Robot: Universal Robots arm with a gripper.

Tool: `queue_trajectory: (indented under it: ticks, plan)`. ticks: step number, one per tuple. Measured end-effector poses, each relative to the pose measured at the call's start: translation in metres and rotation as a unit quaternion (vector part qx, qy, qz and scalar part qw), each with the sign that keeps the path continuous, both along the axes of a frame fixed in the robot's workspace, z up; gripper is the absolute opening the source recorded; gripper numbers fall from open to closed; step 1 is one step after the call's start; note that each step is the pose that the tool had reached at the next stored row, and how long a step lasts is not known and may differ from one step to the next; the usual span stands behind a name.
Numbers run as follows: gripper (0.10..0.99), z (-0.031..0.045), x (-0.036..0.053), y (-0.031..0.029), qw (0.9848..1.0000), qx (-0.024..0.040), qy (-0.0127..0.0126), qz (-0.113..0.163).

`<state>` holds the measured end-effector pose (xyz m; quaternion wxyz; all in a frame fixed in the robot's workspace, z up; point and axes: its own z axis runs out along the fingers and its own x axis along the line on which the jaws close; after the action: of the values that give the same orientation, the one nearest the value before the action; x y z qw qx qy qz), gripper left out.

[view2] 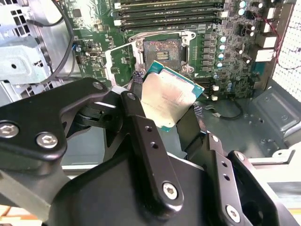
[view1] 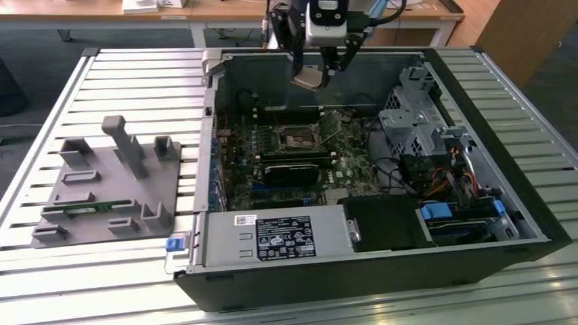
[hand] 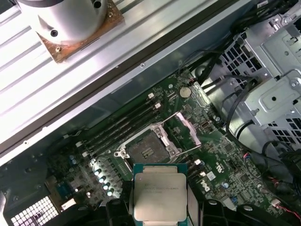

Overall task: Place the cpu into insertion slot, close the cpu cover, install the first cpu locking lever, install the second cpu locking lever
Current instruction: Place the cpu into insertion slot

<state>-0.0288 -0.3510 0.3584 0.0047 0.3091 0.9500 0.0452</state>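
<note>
Pincer: Your gripper hangs at the upper middle of the exterior view, over the back of the open computer case. Its two black fingers are clenched on opposite edges of the cpu, no wider apart than the chip itself.

Held part: The cpu sits between those fingers, its pale metal top facing the camera in the first wrist view. In the exterior view it looks tilted. It is clear of the board and touches nothing but the fingers.

Why held so: You grip it by the edges, which I judge keeps the underside free to meet the socket.

Slot: The insertion slot lies lower in the exterior view, near the middle of the green motherboard and well apart from the chip. Its dark centre is bare in both wrist views, so nothing is seated yet.

Cover: The cpu cover appears swung up beside the socket, leaving it open. I cannot tell the plate from its levers with confidence.

Surroundings: The case rests on a slatted table, with a grey fixture block at the exterior view's left.
</note>
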Motion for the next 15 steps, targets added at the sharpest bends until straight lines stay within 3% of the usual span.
queue_trajectory:
  ticks: [15]
  plan:
    - [0.541, -0.0004, 0.0000, 0.0000, 0.9987, 0.0000, 0.0000, -0.051]
